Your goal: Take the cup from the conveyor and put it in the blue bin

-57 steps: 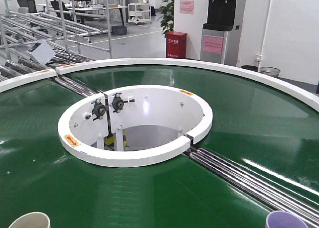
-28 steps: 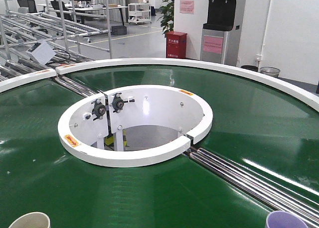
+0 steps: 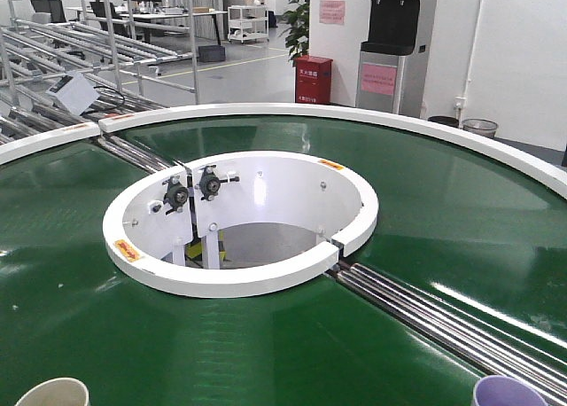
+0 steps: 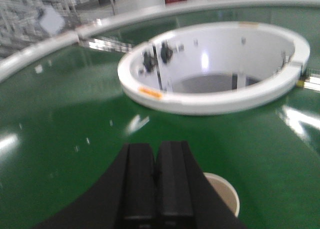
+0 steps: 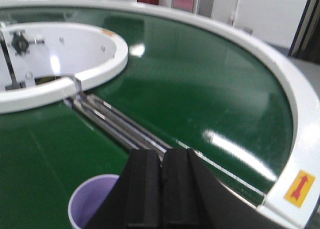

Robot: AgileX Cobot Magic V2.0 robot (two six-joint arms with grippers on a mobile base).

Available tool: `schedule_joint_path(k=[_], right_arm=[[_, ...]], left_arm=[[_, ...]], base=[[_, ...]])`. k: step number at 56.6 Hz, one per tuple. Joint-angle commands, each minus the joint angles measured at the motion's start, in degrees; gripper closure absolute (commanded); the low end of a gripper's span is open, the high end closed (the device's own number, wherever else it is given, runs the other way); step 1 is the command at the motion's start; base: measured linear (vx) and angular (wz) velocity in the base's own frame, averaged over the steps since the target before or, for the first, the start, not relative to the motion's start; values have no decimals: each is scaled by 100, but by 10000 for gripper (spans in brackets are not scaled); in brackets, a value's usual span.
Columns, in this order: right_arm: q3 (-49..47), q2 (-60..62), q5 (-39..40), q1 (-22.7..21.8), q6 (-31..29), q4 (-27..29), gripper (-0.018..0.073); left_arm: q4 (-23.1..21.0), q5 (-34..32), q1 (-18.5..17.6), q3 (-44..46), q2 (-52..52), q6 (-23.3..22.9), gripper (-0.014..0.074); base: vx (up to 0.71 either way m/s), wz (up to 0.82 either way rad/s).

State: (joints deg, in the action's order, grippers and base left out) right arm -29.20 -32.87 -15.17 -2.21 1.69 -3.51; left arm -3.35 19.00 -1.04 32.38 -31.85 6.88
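The conveyor (image 3: 266,335) is a ring with a glossy green belt and white rims. A cream cup (image 3: 55,394) stands upright at the front view's bottom left, a purple cup (image 3: 508,391) at its bottom right. The left wrist view shows my left gripper (image 4: 156,151) shut and empty above the belt, the cream cup (image 4: 225,194) partly hidden behind its right finger. My right gripper (image 5: 161,156) is also shut and empty, with the purple cup (image 5: 90,201) just left of and below it. No gripper appears in the front view. The blue bin is out of view.
Steel roller strips (image 3: 443,322) cross the belt at the right, close to the purple cup. The white inner rim (image 3: 239,277) surrounds an open well. The outer rim (image 5: 295,139) runs right of my right gripper. Metal racks (image 3: 80,60) stand beyond.
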Motion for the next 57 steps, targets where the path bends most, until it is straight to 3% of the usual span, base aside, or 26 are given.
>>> schedule_joint_path(k=[1,12,26,38,57], right_arm=[[-200,-262,448,-34,12,-38,487],[-200,-598,448,-34,12,-38,331],[-200,-710,448,-34,12,-38,106],[-200,-710,448,-34,12,-38,80],[-200,-710,448,-34,12,-38,80]], left_arm=[[-13,-387,18,172,-403,14,371],[-13,-387,18,172,-1038,21,163],[-19,-225,18,277,-1785,-1,146],[-19,791,18,1174,-2775,-688,146],[-19,1438,18,2296,-4449,-332,146]], base=[[0,0],[0,0],[0,0],[0,0],[0,0]])
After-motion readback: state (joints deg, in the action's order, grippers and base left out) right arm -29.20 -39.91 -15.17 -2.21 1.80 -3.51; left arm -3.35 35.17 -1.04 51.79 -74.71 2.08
